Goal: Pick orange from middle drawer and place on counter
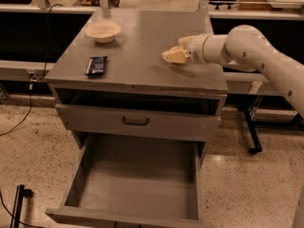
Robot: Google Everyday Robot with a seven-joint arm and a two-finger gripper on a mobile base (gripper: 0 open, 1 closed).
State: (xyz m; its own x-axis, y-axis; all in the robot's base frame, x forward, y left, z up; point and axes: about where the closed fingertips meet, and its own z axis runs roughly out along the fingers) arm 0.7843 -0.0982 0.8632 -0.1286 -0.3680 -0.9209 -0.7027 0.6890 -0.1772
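Speckled floor point(266, 184) surrounds the grey counter point(137, 63), the pincer point(173, 56) over its right side, grip state unclear.

No text legible, dark packet point(96, 65) maybe printed; tool point(169, 57) over counter point(137, 44).

Your gripper point(175, 56) sits low over the right side of the counter point(137, 56), and you can't see what, if anything, lies beneath it. Its arm point(263, 53) runs off the right edge. The middle drawer point(137, 184) loses its front lip at the bottom edge, the slot point(137, 101) under the counter is too dark to read, and the flat dark packet point(96, 65) near the bowl point(102, 31) is too small to identify.
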